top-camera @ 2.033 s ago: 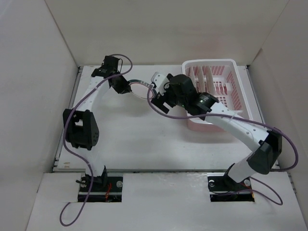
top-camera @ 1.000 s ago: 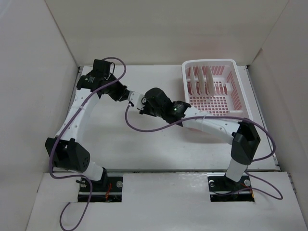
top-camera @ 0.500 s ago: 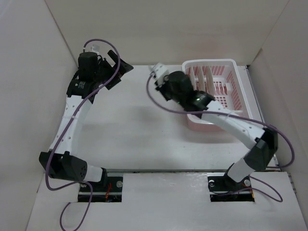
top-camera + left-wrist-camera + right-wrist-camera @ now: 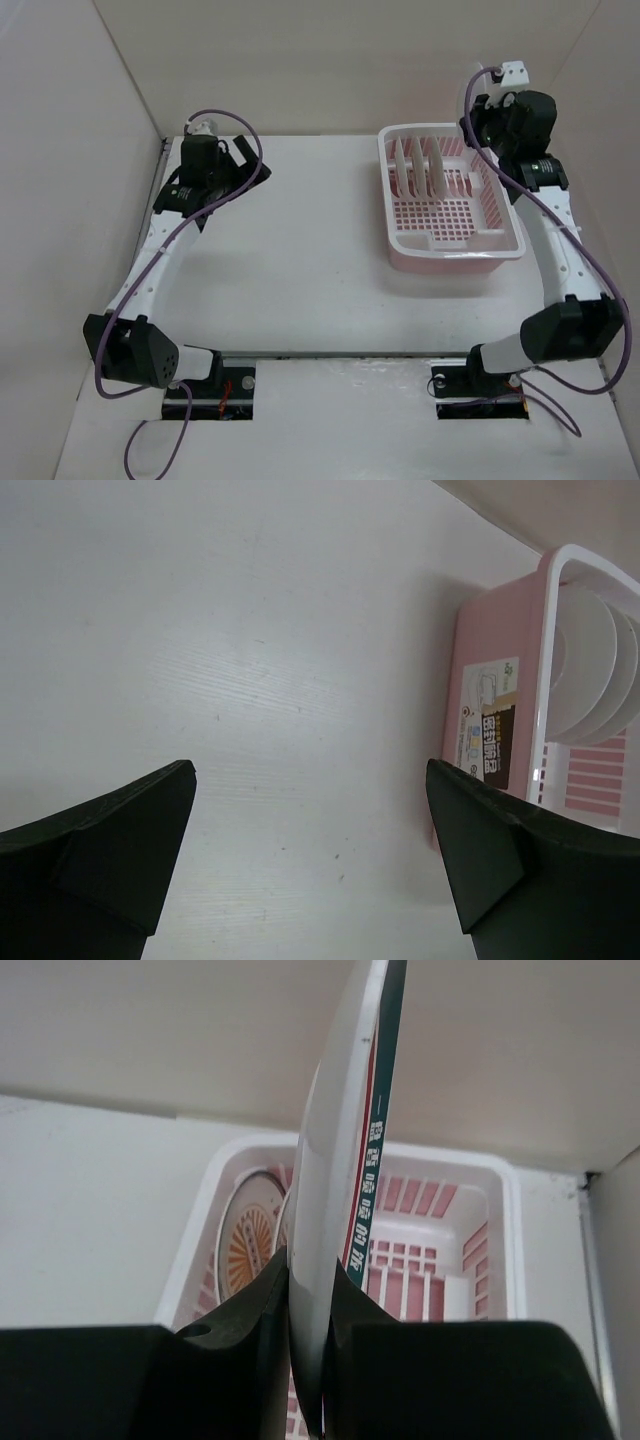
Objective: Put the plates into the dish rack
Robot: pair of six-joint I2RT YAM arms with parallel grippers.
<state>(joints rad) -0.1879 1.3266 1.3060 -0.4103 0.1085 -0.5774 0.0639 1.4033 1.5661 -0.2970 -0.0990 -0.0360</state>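
The pink-and-white dish rack (image 4: 450,245) stands at the far right of the table. Three plates (image 4: 420,168) stand upright in its left slots; one shows an orange sunburst centre (image 4: 250,1235). My right gripper (image 4: 310,1260) is shut on the edge of a green-banded plate (image 4: 345,1160), held edge-on, high above the rack (image 4: 440,1155). In the top view that gripper (image 4: 487,118) hangs over the rack's far right corner. My left gripper (image 4: 310,770) is open and empty over bare table, left of the rack (image 4: 500,680); from above it (image 4: 245,165) sits at the far left.
White walls close in the table at the back and on both sides. The right arm's wrist is near the back right wall corner. A purple cable loops from each arm.
The left gripper has opened and moved up. The right arm has carried the green-banded plate from mid-table up over the rack's far right corner.
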